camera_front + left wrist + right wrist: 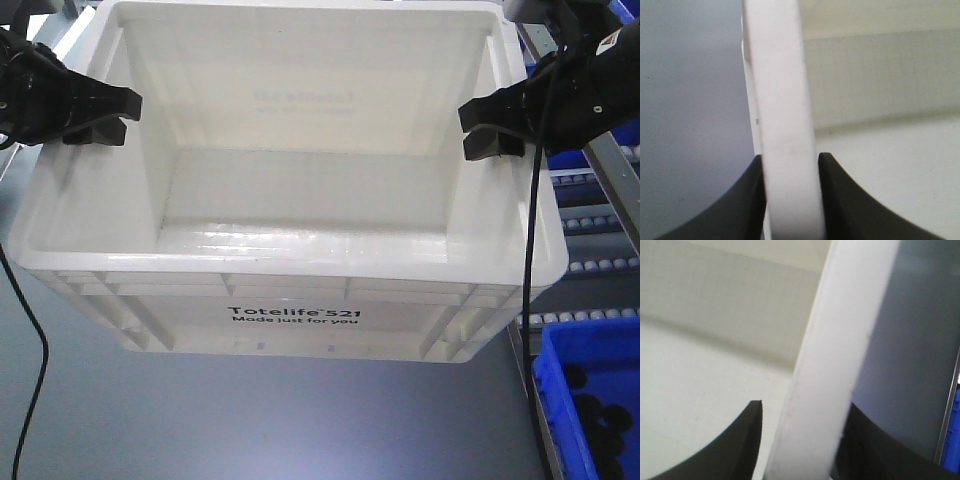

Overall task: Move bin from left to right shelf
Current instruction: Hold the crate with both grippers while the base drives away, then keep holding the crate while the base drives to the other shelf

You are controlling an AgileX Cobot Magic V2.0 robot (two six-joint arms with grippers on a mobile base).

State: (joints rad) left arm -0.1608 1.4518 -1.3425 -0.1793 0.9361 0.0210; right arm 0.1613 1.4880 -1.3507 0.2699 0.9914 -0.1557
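Observation:
The white bin (290,316), printed "Totelife 521", fills the front view and is empty inside. It hangs over the grey floor, held between both arms. My left gripper (113,115) is shut on its left rim (782,100), and both black fingers of the left gripper (791,165) press against that rim. My right gripper (482,127) straddles the right rim (840,340). In the right wrist view the right gripper (805,412) has its outer finger against the rim and a thin gap at the inner finger (747,440). The right shelf (600,215), with rows of white rollers, stands just right of the bin.
A blue bin (590,400) holding black parts sits at the lower right, close to the white bin's corner. Another blue bin (625,132) rests on the roller shelf behind my right arm. Black cables hang down on both sides of the bin.

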